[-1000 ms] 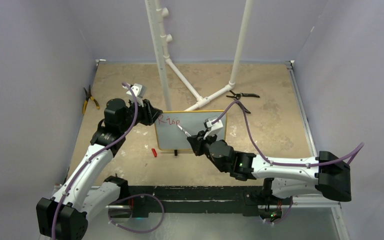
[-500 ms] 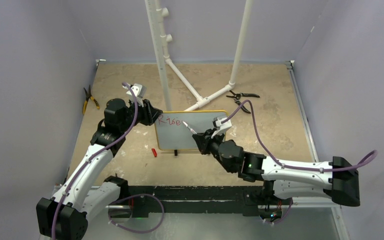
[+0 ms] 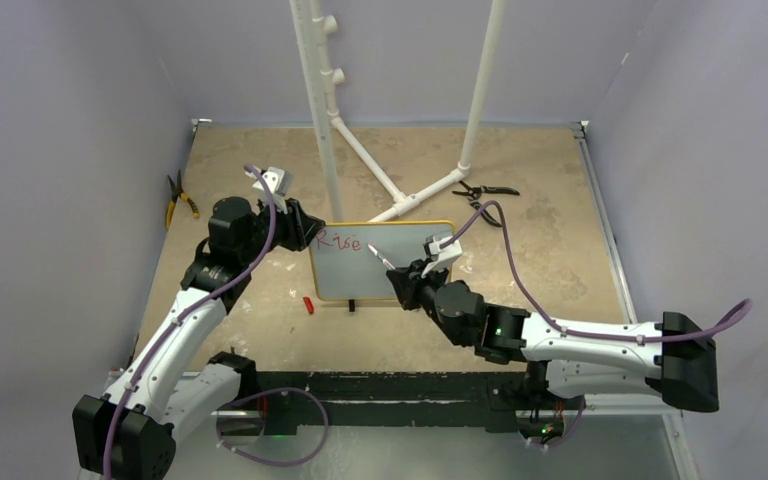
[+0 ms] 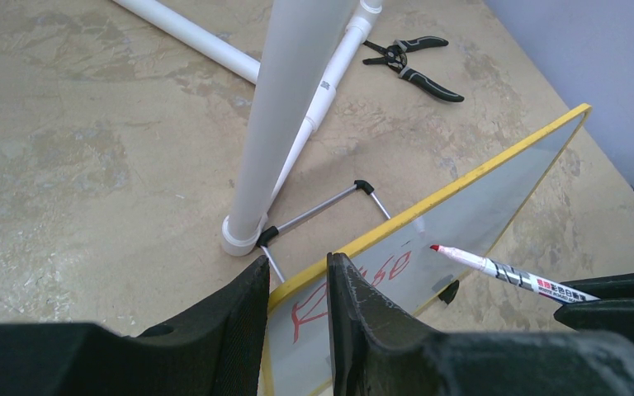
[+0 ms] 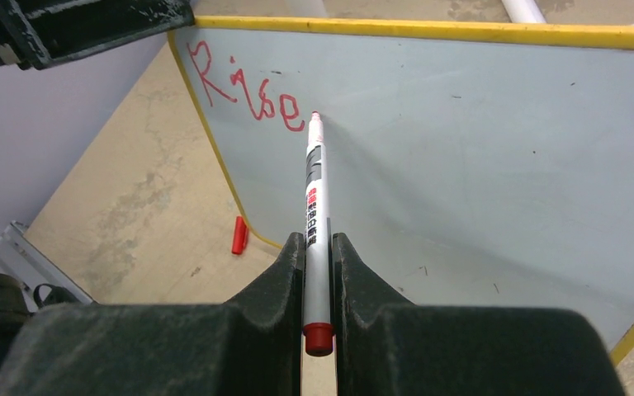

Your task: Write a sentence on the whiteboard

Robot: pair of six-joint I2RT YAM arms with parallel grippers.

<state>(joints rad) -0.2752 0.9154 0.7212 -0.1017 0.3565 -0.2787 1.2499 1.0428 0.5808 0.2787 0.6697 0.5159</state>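
The whiteboard stands upright mid-table on its black feet. My left gripper is shut on its yellow top-left edge, one finger on each side. The sentence is the red word "Rise" at the board's upper left. My right gripper is shut on a white marker. The marker's red tip sits just right of the last letter, at or very near the surface.
The marker's red cap lies on the table below the board's left corner. A white pipe frame stands right behind the board. Black pliers lie at back right, yellow-handled pliers at the far left.
The last letter of "Rise" was finished and the marker tip moved right, past the word. My right arm shifted a little rightward and is still moving. The left arm held its place.
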